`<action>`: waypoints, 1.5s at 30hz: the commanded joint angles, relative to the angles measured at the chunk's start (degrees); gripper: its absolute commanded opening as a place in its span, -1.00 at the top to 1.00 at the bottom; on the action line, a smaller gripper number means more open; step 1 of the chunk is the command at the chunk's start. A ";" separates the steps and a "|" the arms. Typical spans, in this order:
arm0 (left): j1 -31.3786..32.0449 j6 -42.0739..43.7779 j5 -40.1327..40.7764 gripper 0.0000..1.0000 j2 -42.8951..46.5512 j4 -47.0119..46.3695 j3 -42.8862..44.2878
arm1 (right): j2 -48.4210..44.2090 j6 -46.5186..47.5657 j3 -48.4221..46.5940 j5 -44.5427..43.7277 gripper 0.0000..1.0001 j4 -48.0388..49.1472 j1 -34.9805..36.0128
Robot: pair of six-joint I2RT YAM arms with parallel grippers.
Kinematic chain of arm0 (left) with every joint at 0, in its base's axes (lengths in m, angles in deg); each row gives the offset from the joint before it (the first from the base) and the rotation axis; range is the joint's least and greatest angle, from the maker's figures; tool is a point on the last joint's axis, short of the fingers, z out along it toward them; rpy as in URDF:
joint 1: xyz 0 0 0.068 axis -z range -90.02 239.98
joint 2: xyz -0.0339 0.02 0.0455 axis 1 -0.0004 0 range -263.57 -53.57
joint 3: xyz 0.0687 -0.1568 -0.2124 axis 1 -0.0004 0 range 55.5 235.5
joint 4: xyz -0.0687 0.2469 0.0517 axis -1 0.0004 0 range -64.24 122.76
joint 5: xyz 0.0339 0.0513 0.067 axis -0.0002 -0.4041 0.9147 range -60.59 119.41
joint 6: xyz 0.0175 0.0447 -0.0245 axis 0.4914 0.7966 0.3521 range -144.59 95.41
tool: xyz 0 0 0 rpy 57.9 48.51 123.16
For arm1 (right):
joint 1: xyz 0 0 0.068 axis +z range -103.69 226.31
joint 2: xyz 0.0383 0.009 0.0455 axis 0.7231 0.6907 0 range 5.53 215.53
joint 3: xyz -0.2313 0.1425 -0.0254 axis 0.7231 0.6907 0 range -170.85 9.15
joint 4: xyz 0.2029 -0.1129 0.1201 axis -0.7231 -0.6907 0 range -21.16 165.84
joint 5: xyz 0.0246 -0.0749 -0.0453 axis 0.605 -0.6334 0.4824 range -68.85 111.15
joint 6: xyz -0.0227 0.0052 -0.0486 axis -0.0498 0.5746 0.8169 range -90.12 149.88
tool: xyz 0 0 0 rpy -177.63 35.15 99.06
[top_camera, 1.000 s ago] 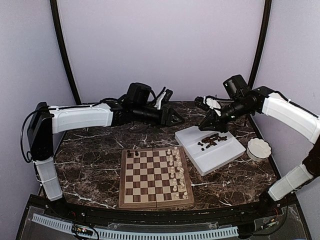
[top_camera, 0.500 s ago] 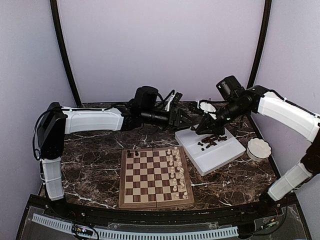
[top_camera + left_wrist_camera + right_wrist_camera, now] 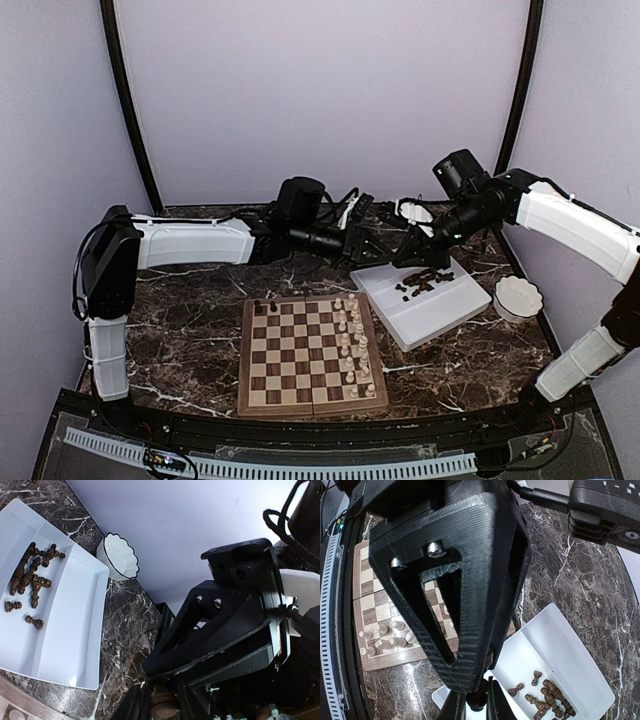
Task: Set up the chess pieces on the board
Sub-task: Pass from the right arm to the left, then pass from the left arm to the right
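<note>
Over the far left corner of the white tray [image 3: 440,312] my two grippers meet tip to tip. The right gripper [image 3: 398,256] [image 3: 479,706] is shut on a dark chess piece [image 3: 479,699]. In the left wrist view a brown chess piece [image 3: 163,704] sits between the fingers of my left gripper [image 3: 376,244] [image 3: 162,709], which are closing on it. Several more dark chess pieces [image 3: 420,282] [image 3: 30,575] [image 3: 545,701] lie in the tray. The board [image 3: 290,362] [image 3: 370,611] carries two dark pieces [image 3: 265,306] at its far left corner.
Cream-white pieces [image 3: 350,340] [image 3: 385,636] fill the board's right two columns. A white scalloped bowl [image 3: 518,297] [image 3: 120,557] stands right of the tray. Each wrist view is largely blocked by the other gripper's black body [image 3: 225,630] [image 3: 460,580]. Curved black posts rise at the back.
My left arm has reached right until its gripper meets the right one, and its jaws have narrowed around the piece. The right gripper shifted slightly left and down, staying shut.
</note>
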 commanded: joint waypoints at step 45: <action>0.77 -12.74 3.21 0.73 1.49 -41.85 -8.66 | -0.12 -52.77 14.41 51.37 0.40 39.38 -16.44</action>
